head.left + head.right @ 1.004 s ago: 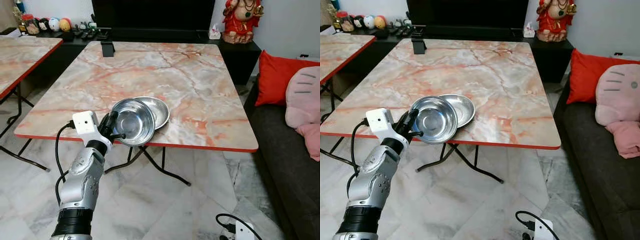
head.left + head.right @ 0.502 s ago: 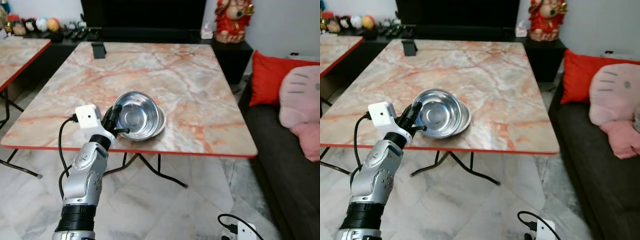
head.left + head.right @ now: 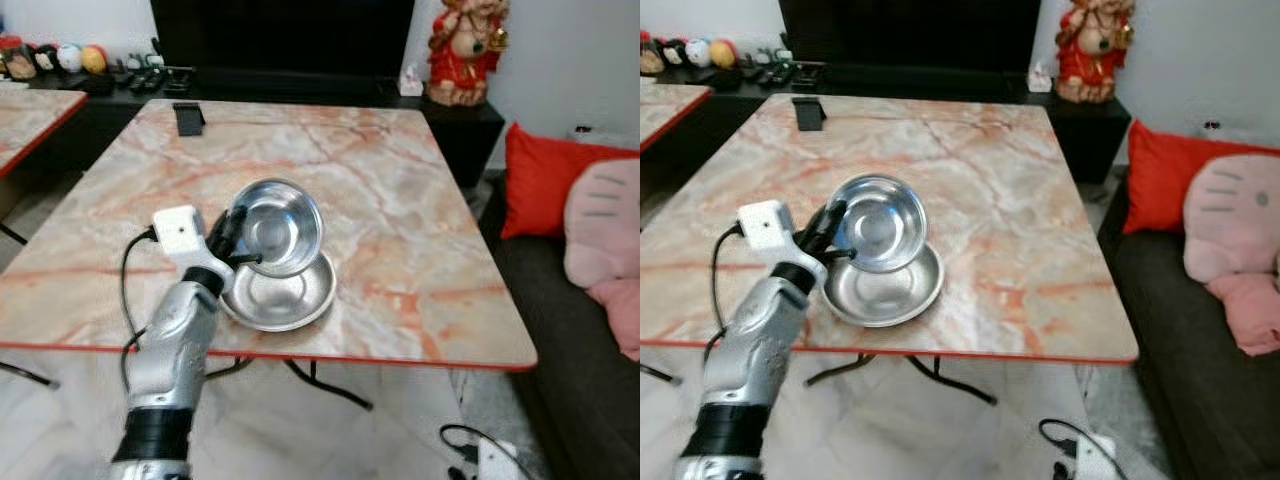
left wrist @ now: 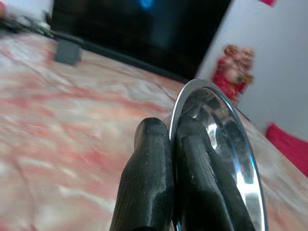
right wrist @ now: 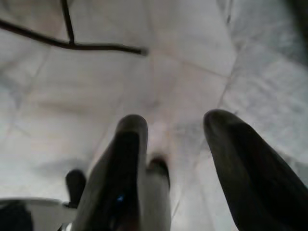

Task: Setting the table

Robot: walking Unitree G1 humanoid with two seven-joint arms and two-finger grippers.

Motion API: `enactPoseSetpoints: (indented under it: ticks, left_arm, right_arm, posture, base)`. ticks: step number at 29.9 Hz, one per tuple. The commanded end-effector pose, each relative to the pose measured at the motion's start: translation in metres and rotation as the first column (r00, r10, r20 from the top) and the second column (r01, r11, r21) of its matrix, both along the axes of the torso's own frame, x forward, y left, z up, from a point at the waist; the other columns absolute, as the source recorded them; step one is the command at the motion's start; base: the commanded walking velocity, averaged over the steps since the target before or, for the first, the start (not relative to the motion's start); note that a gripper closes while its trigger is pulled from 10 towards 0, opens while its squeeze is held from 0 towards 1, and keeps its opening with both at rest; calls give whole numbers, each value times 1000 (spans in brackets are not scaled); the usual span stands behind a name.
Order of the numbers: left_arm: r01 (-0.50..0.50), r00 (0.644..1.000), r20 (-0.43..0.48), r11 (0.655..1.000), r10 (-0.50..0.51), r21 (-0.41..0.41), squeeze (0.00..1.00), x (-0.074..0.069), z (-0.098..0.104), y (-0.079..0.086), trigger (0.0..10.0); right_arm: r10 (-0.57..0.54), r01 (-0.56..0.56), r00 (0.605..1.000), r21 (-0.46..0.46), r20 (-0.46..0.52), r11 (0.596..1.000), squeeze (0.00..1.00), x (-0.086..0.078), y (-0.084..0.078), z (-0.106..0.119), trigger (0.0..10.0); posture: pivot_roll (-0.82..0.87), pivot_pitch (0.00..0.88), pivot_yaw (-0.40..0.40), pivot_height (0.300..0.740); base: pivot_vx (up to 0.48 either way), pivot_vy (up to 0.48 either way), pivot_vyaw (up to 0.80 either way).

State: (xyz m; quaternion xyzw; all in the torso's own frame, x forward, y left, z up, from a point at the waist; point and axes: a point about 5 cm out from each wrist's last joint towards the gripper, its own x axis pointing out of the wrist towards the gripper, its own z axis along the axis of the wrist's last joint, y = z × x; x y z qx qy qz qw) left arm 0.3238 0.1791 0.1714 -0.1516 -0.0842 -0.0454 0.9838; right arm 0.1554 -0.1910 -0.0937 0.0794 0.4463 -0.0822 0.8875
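Note:
My left gripper (image 3: 233, 246) is shut on the near rim of a steel bowl (image 3: 283, 224), which it holds tilted on edge just above a second, wider steel bowl (image 3: 285, 297). That wider bowl rests on the marble table (image 3: 400, 200) near its front edge. In the left wrist view the two black fingers (image 4: 150, 173) pinch the held bowl's rim (image 4: 226, 139). My right gripper (image 5: 174, 118) hangs open over the tiled floor, nothing between its fingers.
A small black stand (image 3: 188, 117) sits at the table's far left. A dark sofa with a red cushion (image 3: 545, 165) and a pink cushion (image 3: 605, 215) runs along the right. A second marble table (image 3: 30, 105) is on the left. A cable and plug (image 3: 480, 455) are on my right gripper's wrist camera.
The camera has come closer to the table. The held bowl went from beside the other bowl at the table's front edge to above it, tipped more upright.

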Motion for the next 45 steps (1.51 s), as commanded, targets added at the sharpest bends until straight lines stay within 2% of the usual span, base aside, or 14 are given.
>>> enactPoseSetpoints:
  ticks: [1, 8, 16, 33, 45]
  left_arm:
    - [44, 999, 33, 999, -43, -11, 0, 2, 8, -13, 10000]
    - [50, 998, 25, 999, -50, -13, 0, 2, 8, -14, 10000]
    - [25, 1000, -9, 996, -26, -85, 0, -1, 6, -9, 10000]
    - [13, 1000, -21, 998, -15, -57, 0, -3, 5, -8, 10000]
    - [-10, 1000, -22, 999, 9, -47, 0, -1, 6, -5, 10000]
  right_arm:
    - [-22, 22, 1000, -27, -4, 999, 0, -3, -12, 1, 10000]
    - [-19, 19, 1000, -26, -6, 999, 0, -3, -12, 1, 10000]
    - [-14, 14, 1000, -25, -9, 1000, 0, -4, -12, 0, 10000]
    - [-9, 9, 1000, -22, -5, 1000, 0, -2, -11, 1, 10000]
    - [-4, 4, 1000, -20, -5, 1000, 0, -1, -10, 1, 10000]
  posture:
    - [-6, 0, -20, 740]
    - [-7, 0, -19, 740]
    - [-4, 0, -15, 740]
    - [-4, 0, -22, 740]
    - [-4, 0, -22, 740]
  base:
    - [281, 0, 0]
    - [201, 0, 0]
    - [0, 0, 0]
    - [0, 0, 0]
    - [0, -358, 0]
